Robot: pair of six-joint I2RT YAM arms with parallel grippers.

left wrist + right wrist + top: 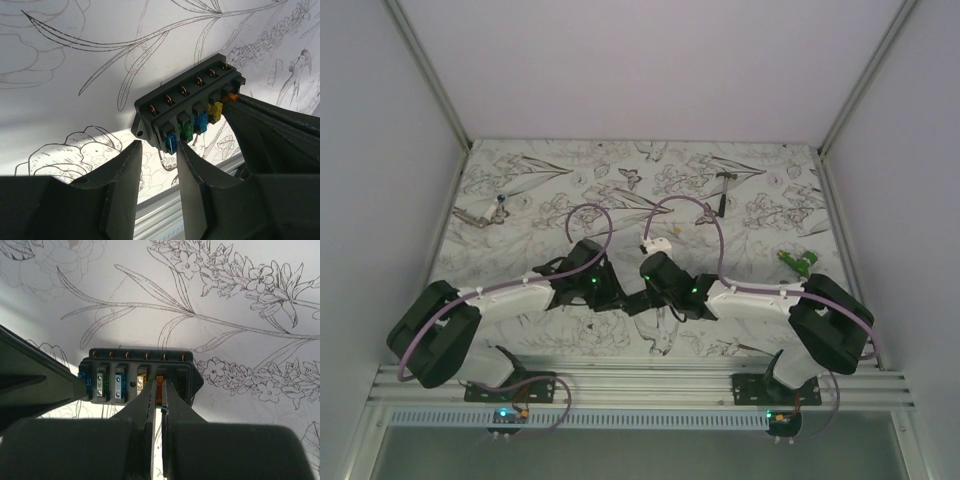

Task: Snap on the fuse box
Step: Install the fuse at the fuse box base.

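Fuse box (140,361): long axis crosswise at right gripper (159,390) tips, pressed together; left gripper (159,148) half-spread at its end, hold unclear.

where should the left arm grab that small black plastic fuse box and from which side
Best bet: pinch the black rectangular plastic fuse box across its narrow width at the end with the blue fuse, coming in endwise. Its long sides run parallel, fuses and copper terminals crowd the open face, and the right gripper is shut on the orange fuse near the other end.
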